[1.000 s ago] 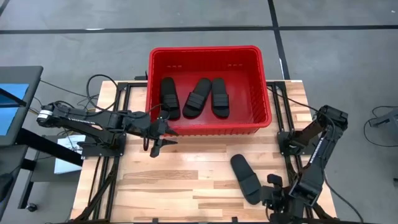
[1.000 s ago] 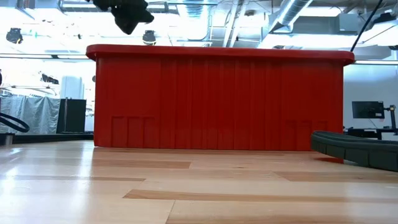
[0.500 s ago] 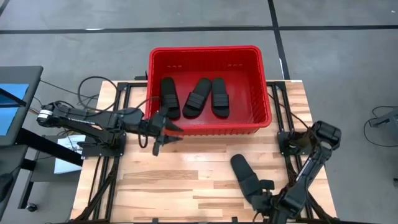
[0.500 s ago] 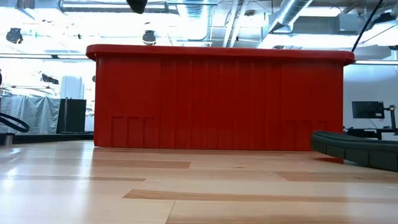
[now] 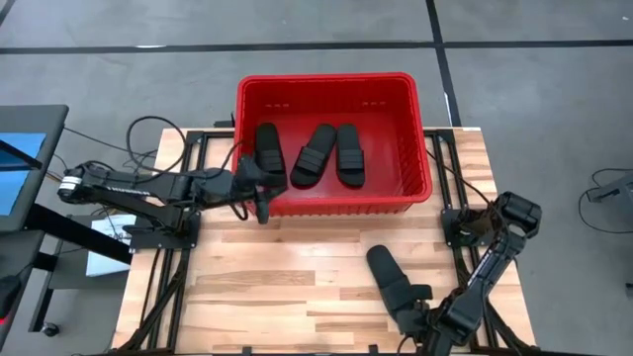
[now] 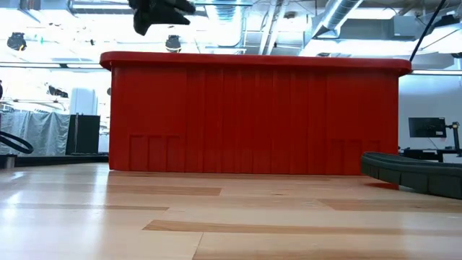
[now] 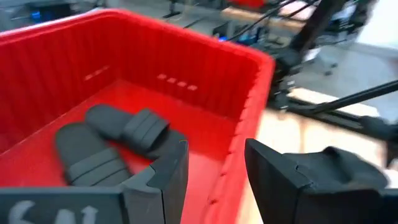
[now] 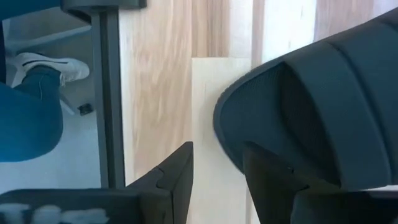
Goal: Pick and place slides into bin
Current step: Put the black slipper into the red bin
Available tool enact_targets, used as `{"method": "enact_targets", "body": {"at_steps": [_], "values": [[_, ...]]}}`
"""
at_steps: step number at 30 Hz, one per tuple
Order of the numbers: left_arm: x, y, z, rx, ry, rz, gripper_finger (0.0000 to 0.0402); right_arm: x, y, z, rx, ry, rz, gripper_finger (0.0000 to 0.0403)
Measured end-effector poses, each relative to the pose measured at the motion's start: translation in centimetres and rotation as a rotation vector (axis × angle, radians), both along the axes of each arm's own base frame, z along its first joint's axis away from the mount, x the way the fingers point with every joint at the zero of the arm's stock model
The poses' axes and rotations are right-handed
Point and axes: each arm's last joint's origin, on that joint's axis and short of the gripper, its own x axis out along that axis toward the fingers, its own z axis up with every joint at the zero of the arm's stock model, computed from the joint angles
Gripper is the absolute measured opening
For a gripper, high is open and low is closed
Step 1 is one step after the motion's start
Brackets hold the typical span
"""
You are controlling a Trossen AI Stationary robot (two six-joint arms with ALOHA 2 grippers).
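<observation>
three black slide sandals (image 5: 312,153) are lying inside the red plastic bin (image 5: 415,188), side by side on its floor; the fourth slide (image 5: 391,282) is lying on the wooden table (image 5: 257,297) in front of the bin, toward the right. the step in hand looks like the pickup of this last slide. the right gripper (image 5: 427,314) is sitting low at the table's near edge, just beside the end of the slide nearest it, and the right wrist view is showing its fingers (image 8: 177,171) parted with only bare table between them and the slide's rounded sole end (image 8: 311,106) just ahead, so it is gripping nothing. the left gripper (image 5: 259,190) is hovering over the bin's front left rim, jaws apart and empty, apparently waiting. the next move is probably calling for the right gripper to ease forward until the fingers are straddling the sole edge or strap, then closing, lifting and carrying over the front wall.
</observation>
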Motion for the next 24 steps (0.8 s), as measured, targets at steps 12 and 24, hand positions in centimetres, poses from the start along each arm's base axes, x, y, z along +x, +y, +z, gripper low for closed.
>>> {"method": "enact_targets", "body": {"at_steps": [12, 24], "values": [[-0.5, 0.7, -1.2, -0.051, 0.164, 0.02, 0.0148, 0.0, 0.0, 0.0, 0.002, 0.0, -0.001, 0.0133], [-0.5, 0.7, -1.2, -0.047, 0.157, 0.022, 0.0148, 0.0, 0.0, 0.1, 0.001, 0.0, 0.008, 0.0134]]}}
